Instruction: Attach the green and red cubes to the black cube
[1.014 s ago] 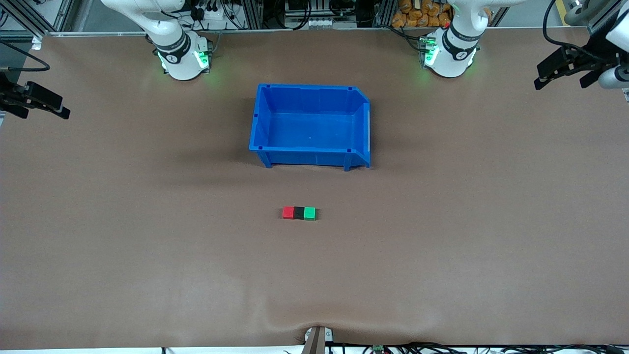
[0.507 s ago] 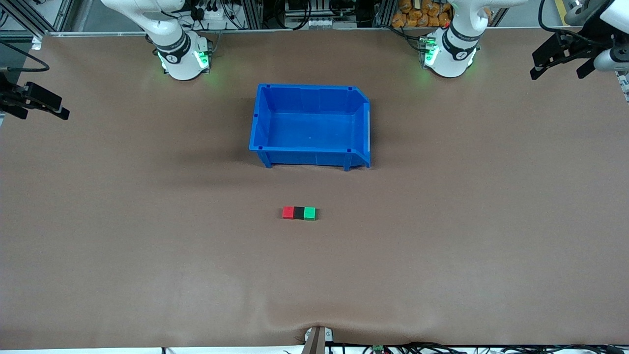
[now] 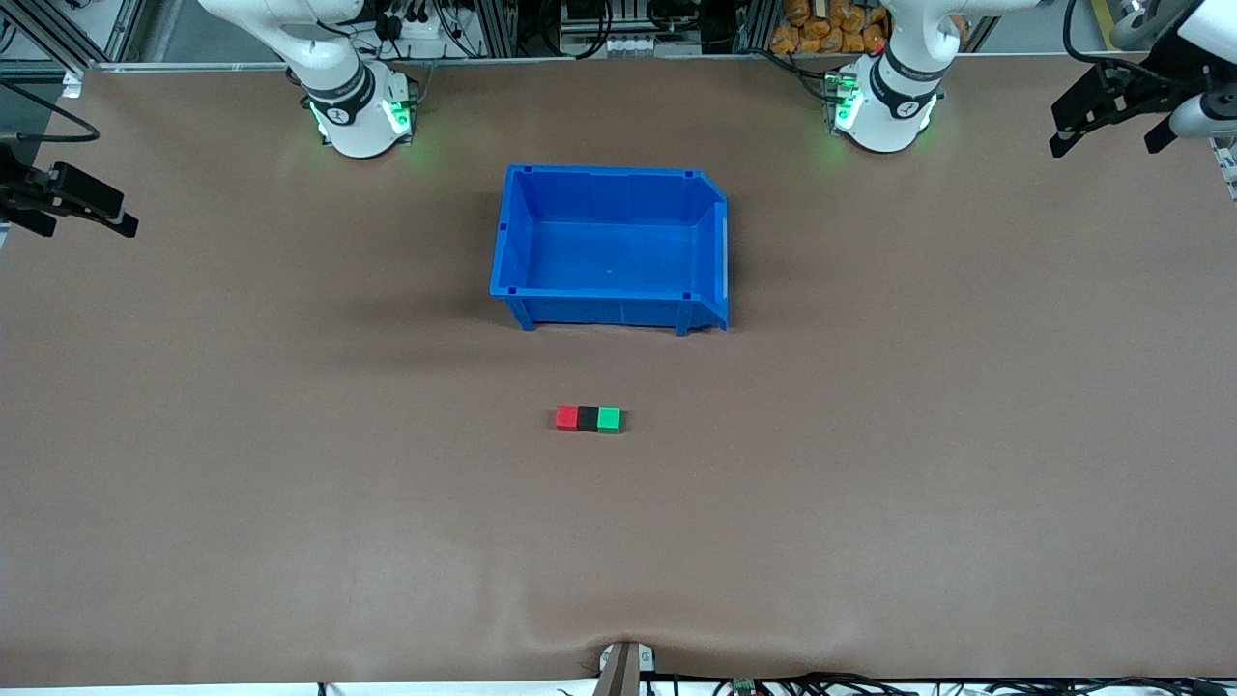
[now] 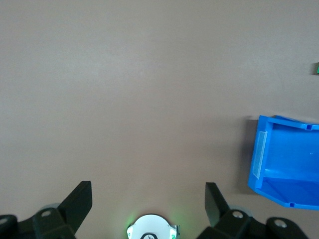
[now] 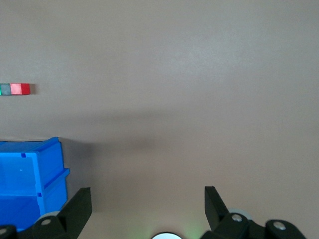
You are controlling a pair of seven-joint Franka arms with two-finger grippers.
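The red cube (image 3: pixel 567 418), black cube (image 3: pixel 588 418) and green cube (image 3: pixel 609 419) lie touching in one straight row on the brown table, black in the middle, nearer the front camera than the blue bin. The right wrist view shows that row (image 5: pixel 15 89) small at its edge, with the red cube (image 5: pixel 25 89) at one end. A sliver of the green cube (image 4: pixel 317 68) shows in the left wrist view. My left gripper (image 3: pixel 1109 140) hangs open and empty over the left arm's end of the table. My right gripper (image 3: pixel 77 222) hangs open and empty over the right arm's end.
An empty blue bin (image 3: pixel 599 171) stands mid-table between the arm bases and the cubes; its wall (image 4: pixel 259 154) and corner (image 5: pixel 50 149) appear in the wrist views. The arm bases (image 3: pixel 884 106) (image 3: pixel 358 111) stand along the table's edge farthest from the front camera.
The left gripper has shifted a little over its end of the table. The cubes, the bin and the right gripper have not moved.
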